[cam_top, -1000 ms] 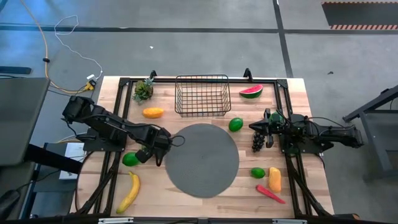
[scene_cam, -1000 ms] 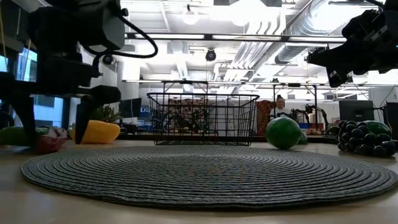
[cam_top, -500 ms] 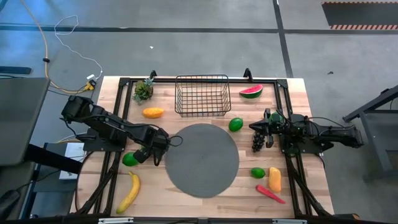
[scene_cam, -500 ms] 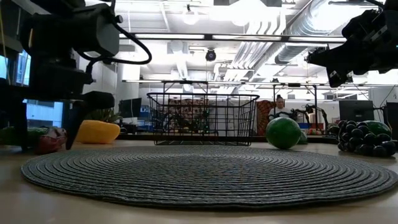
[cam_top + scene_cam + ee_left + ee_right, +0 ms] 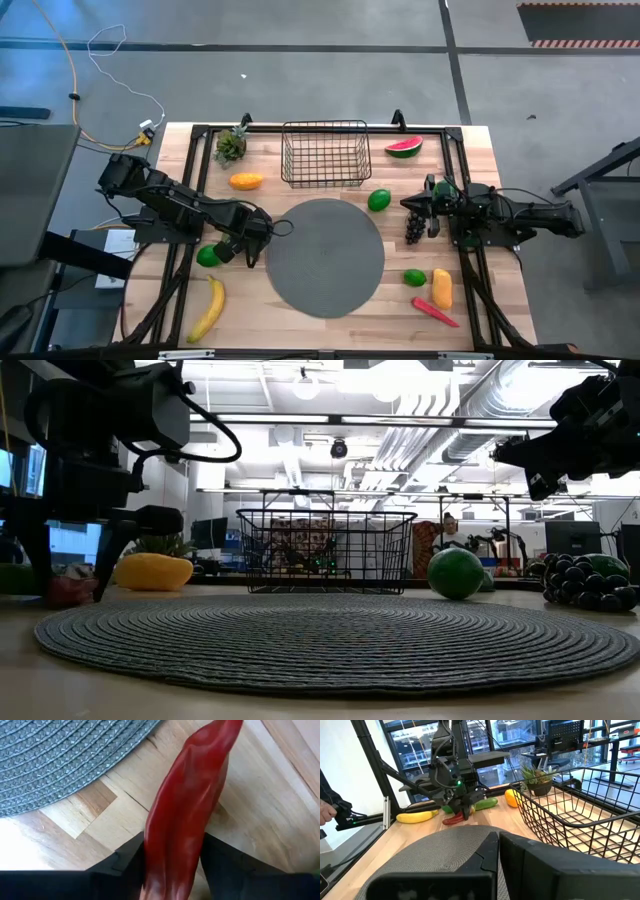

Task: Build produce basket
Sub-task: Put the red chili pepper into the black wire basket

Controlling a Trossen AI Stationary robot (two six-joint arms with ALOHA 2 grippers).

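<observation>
My left gripper (image 5: 236, 250) points down at the grey mat's (image 5: 325, 255) left edge, shut on a red chilli (image 5: 186, 805) that lies on the wood; the chilli also shows in the low view (image 5: 72, 590) and in the right wrist view (image 5: 454, 820). A green lime (image 5: 208, 256) lies just beside it. The black wire basket (image 5: 323, 155) stands at the far middle of the table. My right gripper (image 5: 498, 865) waits shut and level over the right side, above the dark grapes (image 5: 413, 228). My left gripper pinches the red chilli's two long sides (image 5: 150, 845) between its two fingers, at a thick stretch of its body. The fingers (image 5: 105, 555) come from above, pointing down, and lie across the chilli. The chilli lies on the wooden table beside the mat.
A banana (image 5: 208, 308) lies near left, an orange piece (image 5: 246, 181) and a leafy green piece (image 5: 231, 145) far left. A watermelon slice (image 5: 404, 147) and a lime (image 5: 379, 200) are right of the basket. Another lime (image 5: 414, 277), an orange-yellow piece (image 5: 441, 288) and a chilli (image 5: 435, 311) lie near right.
My left gripper has stayed over the red chilli and its fingers have drawn together until they meet the chilli's sides. The chilli has kept its place on the table.
</observation>
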